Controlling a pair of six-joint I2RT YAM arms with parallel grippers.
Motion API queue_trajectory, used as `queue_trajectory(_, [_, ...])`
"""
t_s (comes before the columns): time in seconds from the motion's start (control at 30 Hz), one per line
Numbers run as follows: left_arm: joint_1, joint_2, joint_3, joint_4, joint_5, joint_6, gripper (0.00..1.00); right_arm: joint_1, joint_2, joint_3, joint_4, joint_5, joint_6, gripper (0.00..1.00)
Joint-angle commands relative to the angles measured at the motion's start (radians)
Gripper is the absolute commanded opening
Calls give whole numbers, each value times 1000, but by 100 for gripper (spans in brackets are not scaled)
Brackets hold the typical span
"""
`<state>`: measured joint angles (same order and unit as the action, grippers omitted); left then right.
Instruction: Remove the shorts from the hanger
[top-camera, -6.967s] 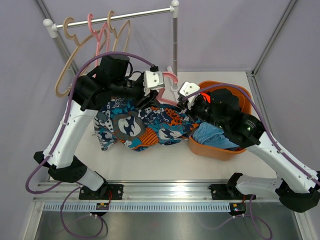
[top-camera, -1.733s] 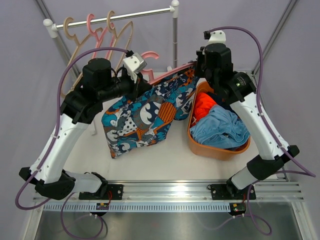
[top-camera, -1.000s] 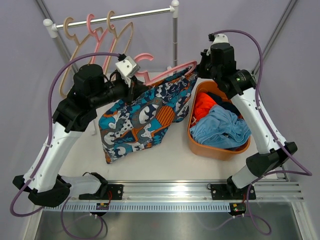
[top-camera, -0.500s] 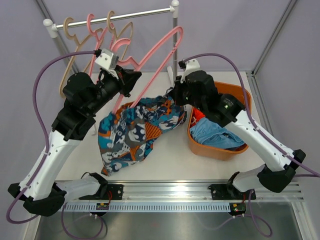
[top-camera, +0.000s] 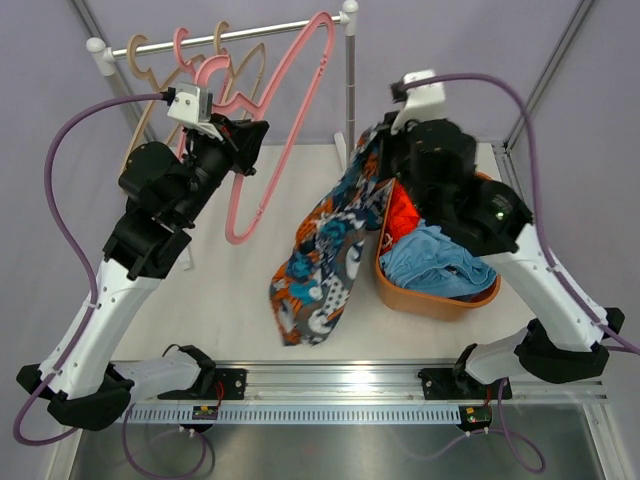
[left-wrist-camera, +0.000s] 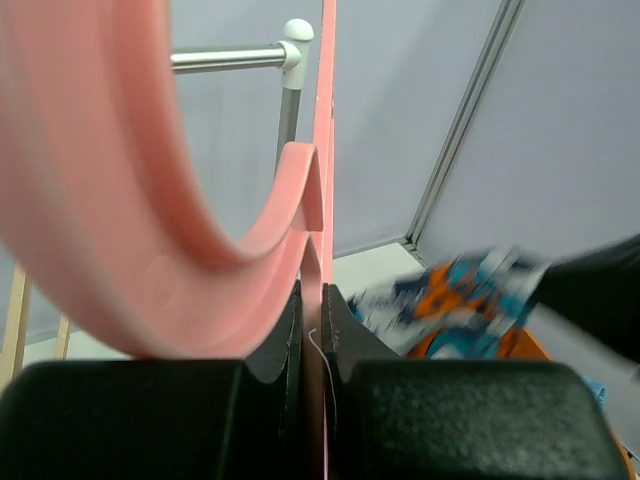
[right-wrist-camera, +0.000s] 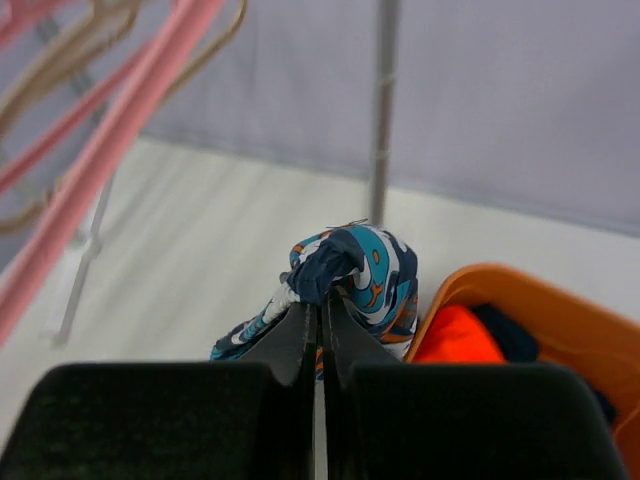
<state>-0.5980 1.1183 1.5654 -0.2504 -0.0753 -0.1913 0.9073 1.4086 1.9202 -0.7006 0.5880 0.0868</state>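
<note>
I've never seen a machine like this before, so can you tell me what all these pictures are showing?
It is a robot with two arms fixed to a table. The big picture looks down from above. The other two come from little cameras, one on each wrist. Each arm ends in a gripper, which is two fingers that pinch like tongs. The left gripper is pinching a pink hanger, held up near the clothes rail. The right gripper is pinching the patterned shorts, which hang down from it, off the hanger. Beside them stands an orange basket with light blue shorts and orange-red shorts inside.
</note>
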Motion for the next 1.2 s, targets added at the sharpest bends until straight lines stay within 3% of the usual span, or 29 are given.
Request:
queue_trajectory(0.0, [1, -14, 41, -16, -35, 7, 0, -2, -51, 224, 169, 309, -301, 0])
queue_trajectory(0.17, [1, -35, 9, -26, -52, 19, 0, -2, -187, 272, 493, 375, -507, 0])
queue_trajectory(0.47, [1, -31, -5, -21, -52, 21, 0, -1, -344, 14, 561, 366, -490, 0])
queue_trajectory(0.63, [3, -31, -13, -27, -53, 23, 0, -4, -287, -21, 512, 363, -473, 0])
queue_trajectory(0.83, [3, -43, -22, -30, -63, 29, 0, -97, -182, 45, 284, 146, -253, 0])
queue_trajectory(0.97, [3, -43, -18, -41, -72, 36, 0, -140, -123, 42, 214, 102, -135, 0])
queue_trajectory(1.17, [4, -20, 25, -94, -100, 41, 0, -229, -160, -68, 110, 62, 42, 0])
